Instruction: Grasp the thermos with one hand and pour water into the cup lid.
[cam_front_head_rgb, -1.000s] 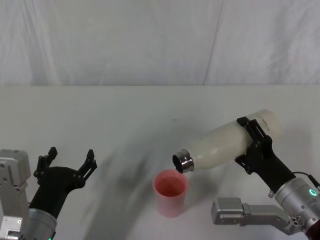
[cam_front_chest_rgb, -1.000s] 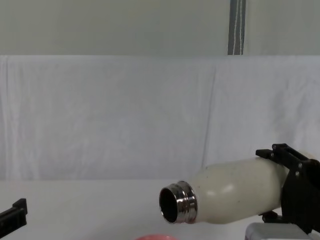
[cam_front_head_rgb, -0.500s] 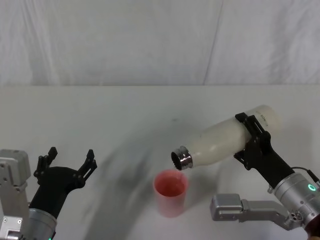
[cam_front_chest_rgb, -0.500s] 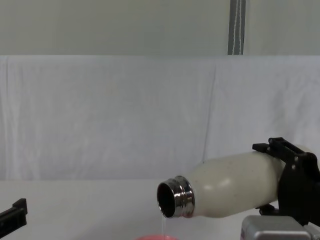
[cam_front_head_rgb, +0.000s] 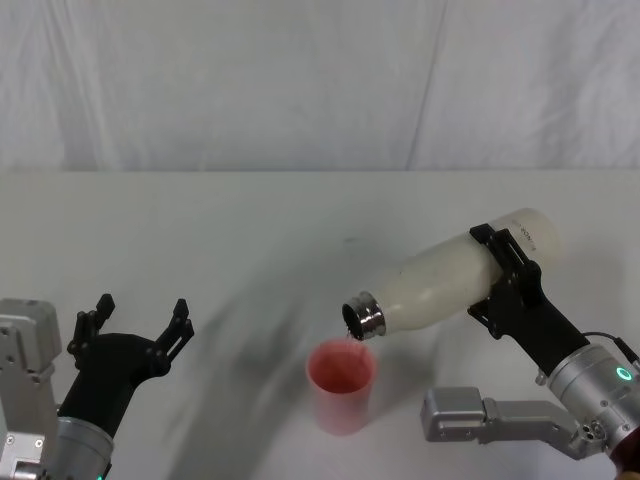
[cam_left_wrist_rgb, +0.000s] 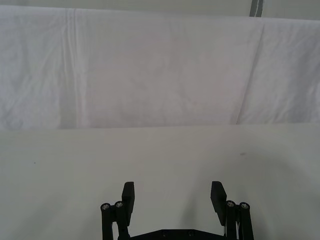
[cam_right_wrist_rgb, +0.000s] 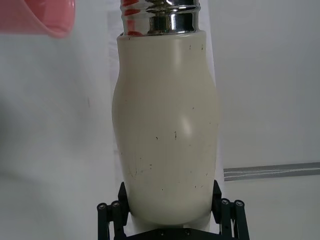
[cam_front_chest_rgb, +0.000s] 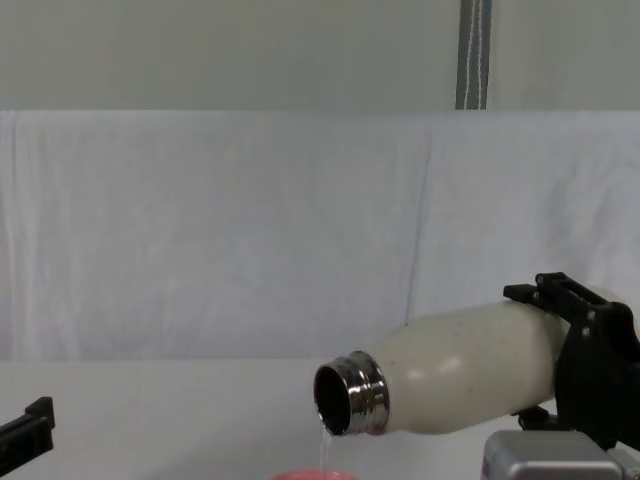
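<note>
The right gripper (cam_front_head_rgb: 508, 275) holds the thermos (cam_front_head_rgb: 455, 280) above the white surface (cam_front_head_rgb: 250, 230), its fingers (cam_front_head_rgb: 497, 245) pinching the cream body near its base. The thermos lies tipped close to level, with the shiny steel neck (cam_front_head_rgb: 364, 317) angled slightly downward and toward the robot's left. In the chest view, a thin stream of water (cam_front_chest_rgb: 324, 450) falls from the lower lip of the open mouth toward the pink rim at the bottom edge. The cup lid stands upright on the surface just beneath and slightly in front of the neck, apart from it. In the right wrist view the fingers (cam_right_wrist_rgb: 216, 200) clasp both sides of the thermos (cam_right_wrist_rgb: 166, 125), and the cup lid sits beside the neck. The left gripper (cam_front_head_rgb: 136, 325) hovers low over the surface at the robot's left, well apart from the cup lid, its fingers (cam_left_wrist_rgb: 128, 197) spread wide with nothing between them.
</note>
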